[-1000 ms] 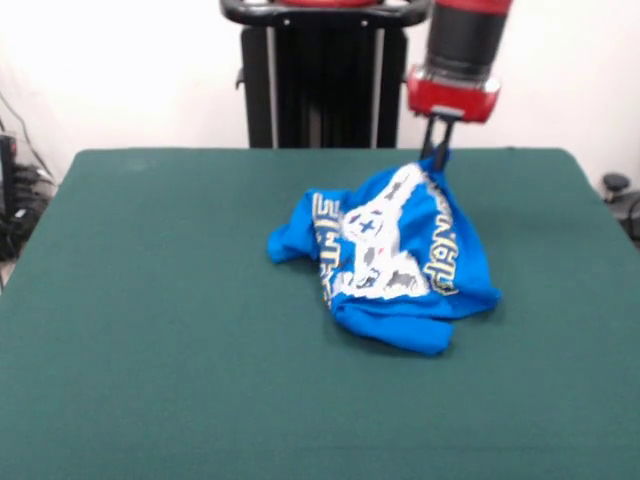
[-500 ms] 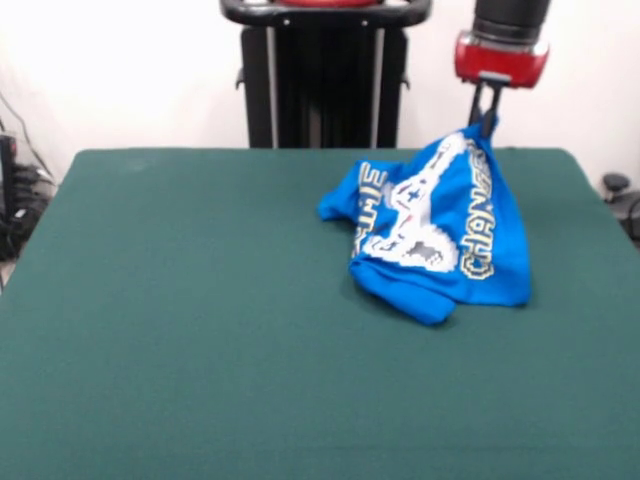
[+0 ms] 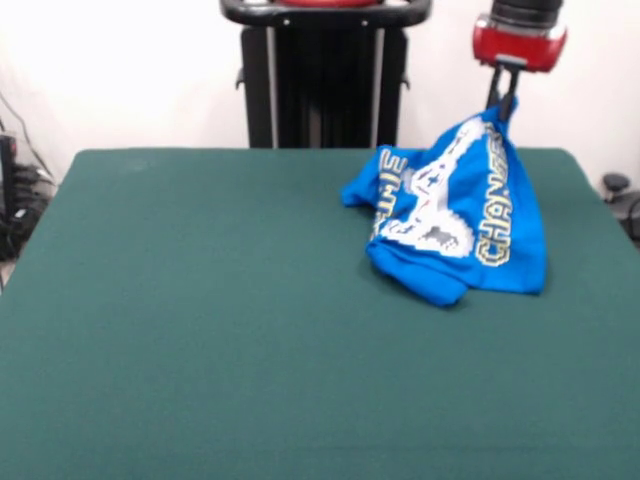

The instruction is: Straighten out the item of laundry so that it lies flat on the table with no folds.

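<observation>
The shirt (image 3: pixel 455 225) had been lifted higher and dragged sideways across the bench (image 3: pixel 200 330). It hung bunched below the hand (image 3: pixel 503 105), clenched on its top edge; folds remained.

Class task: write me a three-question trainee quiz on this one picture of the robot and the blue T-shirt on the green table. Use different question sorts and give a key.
1. True or false: the blue T-shirt lies flat on the green table.
2. Which part of the T-shirt does the hand pinch? A) its raised top B) its lowest edge C) nothing
3. Fill in: the yellow-white lettering runs down the shirt's ____ side in the picture.

Key: 1 false, it hangs bunched from the hand, lower folds resting on the table. 2 A. 3 right.
</observation>
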Motion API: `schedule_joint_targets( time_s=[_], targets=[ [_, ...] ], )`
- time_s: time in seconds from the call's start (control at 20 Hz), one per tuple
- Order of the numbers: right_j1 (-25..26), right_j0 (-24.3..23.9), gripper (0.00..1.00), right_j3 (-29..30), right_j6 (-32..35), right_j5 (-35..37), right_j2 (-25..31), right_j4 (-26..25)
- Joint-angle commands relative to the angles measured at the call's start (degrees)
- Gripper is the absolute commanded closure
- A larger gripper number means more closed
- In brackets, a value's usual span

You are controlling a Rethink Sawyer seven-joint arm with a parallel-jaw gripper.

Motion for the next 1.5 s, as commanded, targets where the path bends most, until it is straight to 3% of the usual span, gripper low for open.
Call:
schedule_joint_targets(
  time_s=[0.05,0.3,0.7,0.85,1.0,1.15,1.5],
  targets=[
    [-0.74,9.44,1.0,-2.89,21.35,15.53,-5.38,3.74],
    [1.5,17.02,1.0,-9.71,26.65,21.42,-13.53,2.18],
    [1.77,16.31,1.0,-10.43,26.31,20.23,-12.73,1.68],
    [1.63,13.52,1.0,-8.27,25.39,15.2,-9.17,3.0],
    [2.24,6.56,1.0,-5.27,22.86,6.64,-1.33,3.51],
    [4.1,2.01,1.0,-4.68,22.76,1.61,2.56,1.61],
    [4.61,1.3,1.0,-4.71,23.43,2.08,2.76,0.89]
  ],
)
